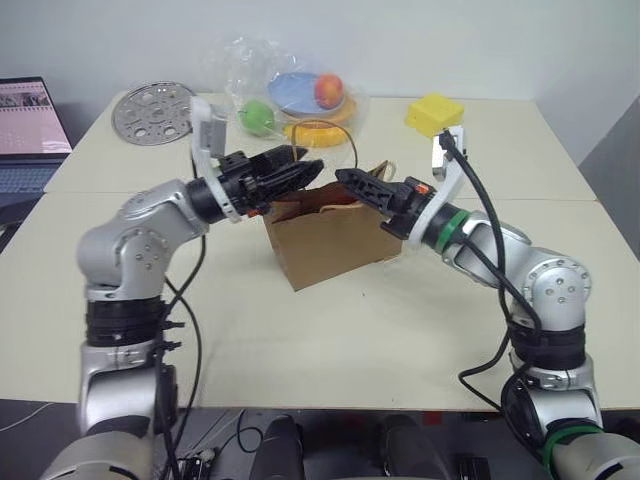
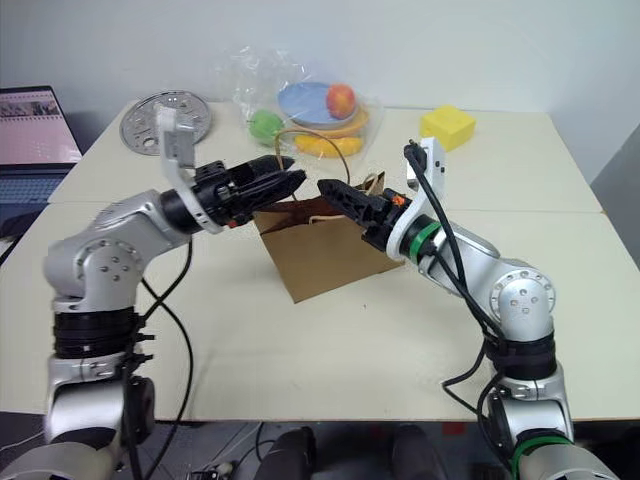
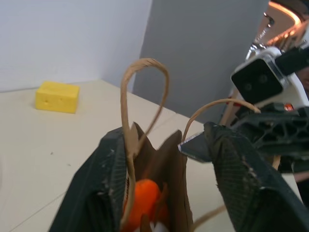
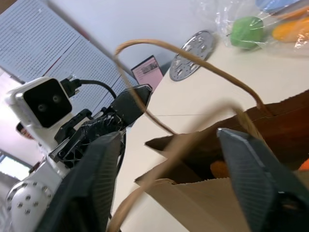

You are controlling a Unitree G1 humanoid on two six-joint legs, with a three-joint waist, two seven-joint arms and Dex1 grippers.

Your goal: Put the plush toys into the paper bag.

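The brown paper bag [image 1: 335, 245] stands upright at the middle of the table, mouth open, its loop handles [image 3: 145, 72] sticking up. Inside it lies an orange plush toy [image 3: 142, 198], with a bit of white just below it. My left gripper [image 1: 308, 168] hovers at the bag's left upper rim. Its fingers [image 3: 108, 179] stand apart on either side of the rim and one handle. My right gripper [image 1: 347, 178] faces it from the right, just above the mouth. It is open too, its fingers [image 4: 251, 174] spread wide over the rim.
Behind the bag lies a clear plastic bag [image 1: 300, 95] with a blue plate and plastic fruit. A yellow sponge block [image 1: 435, 113] sits at the back right, a perforated metal disc [image 1: 152, 112] at the back left. A laptop [image 1: 30, 135] stands at the left edge.
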